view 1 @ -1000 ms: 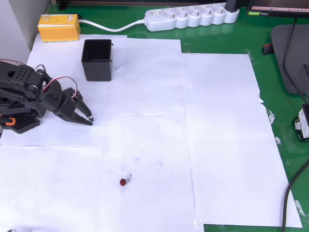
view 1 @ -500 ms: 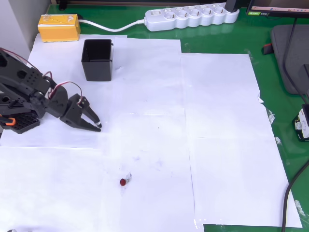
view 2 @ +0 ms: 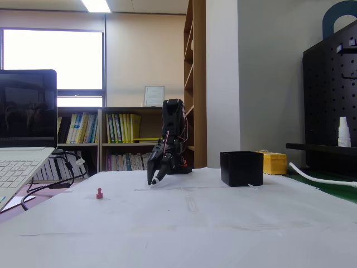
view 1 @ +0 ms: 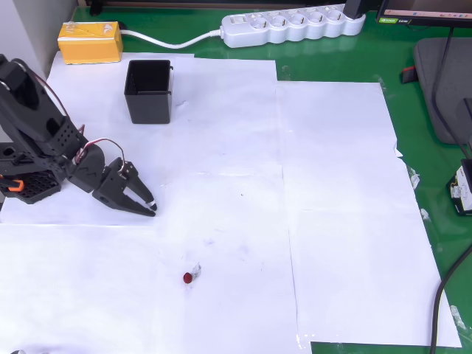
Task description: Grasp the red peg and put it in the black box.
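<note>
The red peg [view 1: 187,278] stands alone on the white paper near the front of the table, and appears small at the left in the fixed view [view 2: 99,193]. The black box [view 1: 148,91] sits upright with its hollow top open at the back left, seen right of the arm in the fixed view [view 2: 241,168]. My gripper [view 1: 150,207] hangs low over the paper between box and peg, fingers close together with nothing between them, pointing toward the peg. In the fixed view the gripper [view 2: 152,180] tips down just above the paper.
A yellow box [view 1: 90,41] and a white power strip [view 1: 291,24] lie along the back edge. The arm's base [view 1: 28,184] sits at the left. Cables and a dark pad [view 1: 442,81] are on the green mat at the right. A laptop [view 2: 22,139] stands left in the fixed view.
The arm has stretched out from its base, carrying the gripper rightward and forward, closer to the red peg. Peg and box have stayed put.
</note>
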